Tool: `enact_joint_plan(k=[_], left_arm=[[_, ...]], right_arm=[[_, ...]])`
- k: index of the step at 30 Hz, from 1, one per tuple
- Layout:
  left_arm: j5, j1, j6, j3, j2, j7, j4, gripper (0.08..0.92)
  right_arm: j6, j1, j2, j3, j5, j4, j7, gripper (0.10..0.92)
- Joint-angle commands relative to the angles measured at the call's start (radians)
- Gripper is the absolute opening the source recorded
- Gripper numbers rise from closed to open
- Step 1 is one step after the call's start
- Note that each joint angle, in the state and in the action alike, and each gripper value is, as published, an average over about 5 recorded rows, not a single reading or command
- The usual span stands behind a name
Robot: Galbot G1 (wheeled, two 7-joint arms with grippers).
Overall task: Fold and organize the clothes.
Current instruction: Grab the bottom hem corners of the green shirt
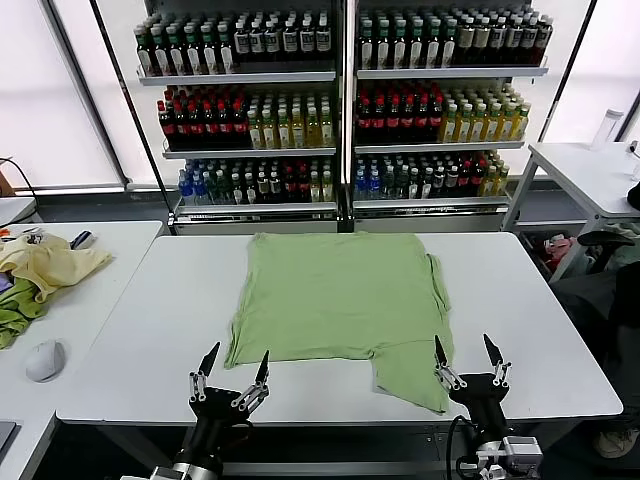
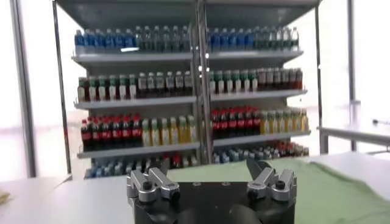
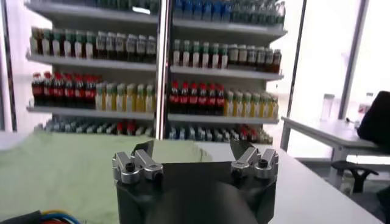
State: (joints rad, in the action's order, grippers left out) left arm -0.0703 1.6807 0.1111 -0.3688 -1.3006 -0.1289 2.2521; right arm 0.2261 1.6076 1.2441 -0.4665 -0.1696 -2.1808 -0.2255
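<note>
Light-green shirt lies spread flat on the white table, centred between the two arms and reaching from the far edge of the table back toward the robot. Its long axis runs near to far. One short sleeve sticks out at the near right corner as a flap; a second sleeve edge shows partway up the right side.

Left gripper hovers at the near edge of the table with its fingers spread wide and nothing between them. The shirt's near left corner lies just beyond it, a little to its right. Right gripper hovers at the near edge on the other side, fingers equally wide apart and empty. The near sleeve flap lies just to its left, with the gripper's left finger over the cloth's right edge and only its right finger beside the cloth.

Both wrist views confirm open, empty fingers, with green cloth lying ahead on the table surface.

Judgement: each arm is about equally near its own corner of the near hem; the right arm has the shorter reach to the loose sleeve. The fold would likely begin there.

A separate heap of yellow and green clothes sits on the left side table, well apart.
</note>
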Motion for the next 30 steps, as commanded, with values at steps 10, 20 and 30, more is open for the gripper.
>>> enact_joint_plan(k=[10, 20, 30], left_arm=[[-0.19, -0.28, 0.387, 0.025, 0.11, -0.052, -0.207, 0.823], [-0.283, -0.413, 0.455, 0.038, 0.085, -0.169, -0.288, 0.823], [-0.342, -0.418, 0.472, 0.051, 0.094, -0.195, -0.313, 0.823]], right_arm=[[0.182, -0.047, -0.002, 0.063, -0.033, 0.078, -0.026, 0.823], [0.245, -0.08, -0.015, 0.084, -0.074, 0.095, -0.034, 0.823], [0.278, -0.051, 0.004, 0.087, -0.083, 0.095, -0.059, 0.823]])
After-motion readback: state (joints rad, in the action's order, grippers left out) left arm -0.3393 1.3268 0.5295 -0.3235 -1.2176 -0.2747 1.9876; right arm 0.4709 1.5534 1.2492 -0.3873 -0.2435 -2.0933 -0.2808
